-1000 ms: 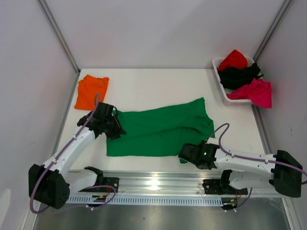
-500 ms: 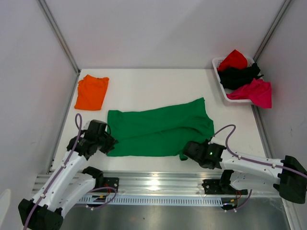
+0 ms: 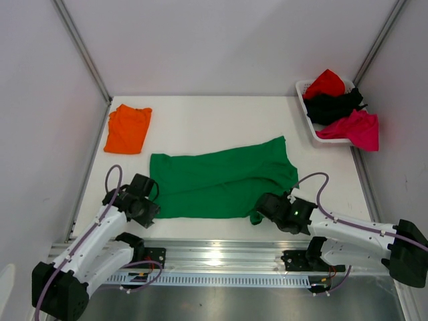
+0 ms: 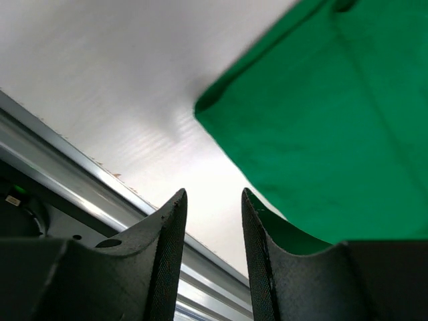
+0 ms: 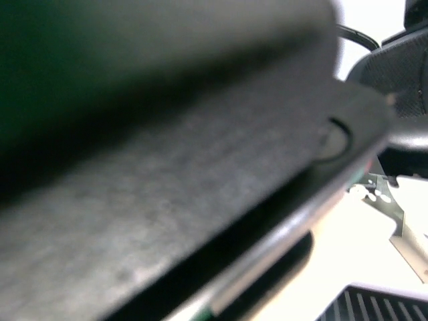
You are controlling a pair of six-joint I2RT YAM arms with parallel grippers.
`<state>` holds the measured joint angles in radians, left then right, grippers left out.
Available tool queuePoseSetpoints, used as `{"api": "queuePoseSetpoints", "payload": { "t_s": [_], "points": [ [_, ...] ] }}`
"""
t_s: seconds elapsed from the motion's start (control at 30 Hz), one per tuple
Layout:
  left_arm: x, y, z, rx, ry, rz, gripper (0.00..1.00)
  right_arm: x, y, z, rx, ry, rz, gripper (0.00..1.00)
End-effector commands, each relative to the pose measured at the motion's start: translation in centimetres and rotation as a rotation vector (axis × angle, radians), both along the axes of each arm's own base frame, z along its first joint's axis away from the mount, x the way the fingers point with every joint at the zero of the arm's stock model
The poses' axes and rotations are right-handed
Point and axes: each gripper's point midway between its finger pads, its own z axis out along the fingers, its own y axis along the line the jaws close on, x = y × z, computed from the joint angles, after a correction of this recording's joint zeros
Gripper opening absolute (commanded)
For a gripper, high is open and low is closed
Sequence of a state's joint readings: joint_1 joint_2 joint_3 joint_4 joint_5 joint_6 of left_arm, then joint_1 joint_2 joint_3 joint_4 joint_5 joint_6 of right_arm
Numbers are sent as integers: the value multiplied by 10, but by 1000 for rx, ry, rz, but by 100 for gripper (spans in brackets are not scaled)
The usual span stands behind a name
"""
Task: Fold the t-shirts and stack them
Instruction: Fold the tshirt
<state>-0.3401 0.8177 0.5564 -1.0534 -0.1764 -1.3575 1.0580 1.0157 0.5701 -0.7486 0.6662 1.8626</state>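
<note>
Green shirt point(image 3: 221, 180) lies spread flat, between the two grippers and mostly beyond them.

Left gripper point(image 4: 212, 195): jaws apart, nothing between them. It sits low over the table point(image 3: 214, 120). The shirt's near-left corner is just ahead of the fingers and off to one side, not touching. Judgement: lined up to take that corner.

Right gripper point(image 3: 262, 210): clenched on the shirt's near-right corner, with a nub of green cloth showing at its tip. Its wrist view is blurred and gives mostly dark finger and green. Judgement: a pinch at each near corner would let the hem be lifted and folded away from the arms.

Orange shirt point(image 3: 128, 128): already folded, well beyond the left gripper and apart from the green. Likely the start of the stack.

Basket point(image 3: 302, 87): far beyond the right gripper, holding red, black and magenta shirts in a heap.

Surface: white, matt, smooth, with a metal rail point(image 3: 214, 253) along the edge behind the grippers. Plain pale walls on three sides.
</note>
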Motion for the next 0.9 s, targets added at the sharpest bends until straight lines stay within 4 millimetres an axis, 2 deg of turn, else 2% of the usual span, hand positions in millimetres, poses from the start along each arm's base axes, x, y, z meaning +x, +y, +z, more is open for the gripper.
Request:
{"api": "queuePoseSetpoints", "payload": {
  "t_s": [0.0, 0.23, 0.47, 0.6, 0.7, 0.87],
  "points": [
    [-10, 1, -15, 0, 43, 37, 41, 4, 4, 2, 8, -10, 21, 0],
    [-25, 9, -34, 24, 91, 60, 41, 7, -2, 5, 14, -17, 15, 0],
    [-20, 12, -27, 30, 45, 98, 41, 8, -2, 3, 12, -8, 27, 0],
    [-13, 20, -26, 26, -54, 190, 41, 9, -2, 3, 6, -9, 33, 0],
    [-14, 25, -23, 23, -95, 230, 42, 9, -4, 4, 5, -7, 34, 0],
    [-26, 37, -22, 89, -35, 251, 42, 14, -1, 6, 14, -13, 45, 0]
  ]
}}
